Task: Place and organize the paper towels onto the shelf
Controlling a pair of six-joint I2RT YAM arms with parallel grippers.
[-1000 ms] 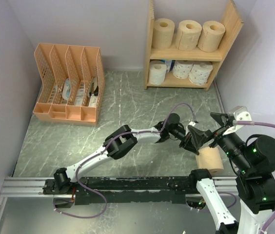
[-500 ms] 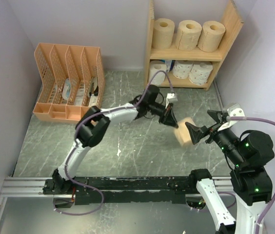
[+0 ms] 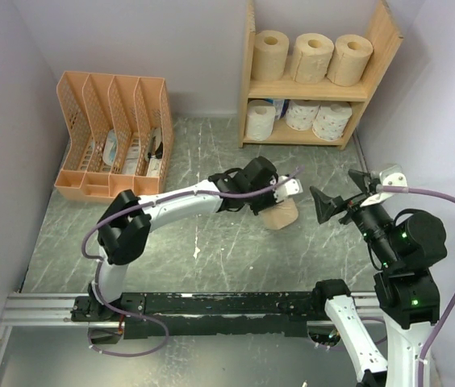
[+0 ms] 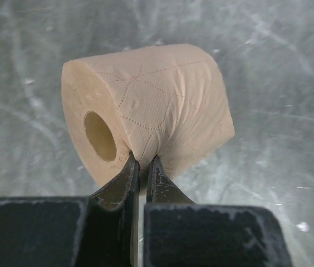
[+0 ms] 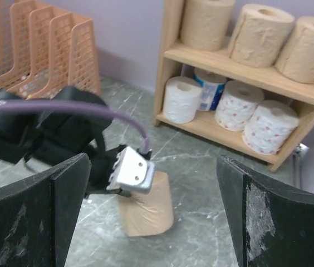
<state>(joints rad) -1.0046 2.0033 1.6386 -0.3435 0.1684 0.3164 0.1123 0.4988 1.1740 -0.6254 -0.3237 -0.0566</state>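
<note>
The grey-green marbled table (image 3: 211, 258) was boxed in by pale walls (image 3: 131, 40) at the left, top and right of the overhead frame, with the arms' mounting rail (image 3: 211, 305) running along its lower edge. The wooden shelf (image 3: 308, 89) stood in the upper right corner against the back wall, its right panel close to the side wall. The orange file organizer (image 3: 114, 137) stood at upper left, near the left wall. From those two down to the rail the surface lay open, and that was my room to swing

My left gripper (image 3: 274, 205) was stretched out just right of centre, its jaws pinched together on a fold of the outer wrap of a tan roll (image 3: 282, 216). In the left wrist view that roll filled the middle of the frame, hollow core facing left. I could not tell whether it touched the table. It sat below the shelf front, well apart from it, with bare marble between. My right gripper (image 3: 336, 197) hung just right of the roll, jaws spread wide on nothing, facing the shelf. Three tan rolls (image 3: 312, 56) stood on the top tier and four white rolls (image 5: 235, 105) on the bottom one, the blue-marked one tucked behind
</note>
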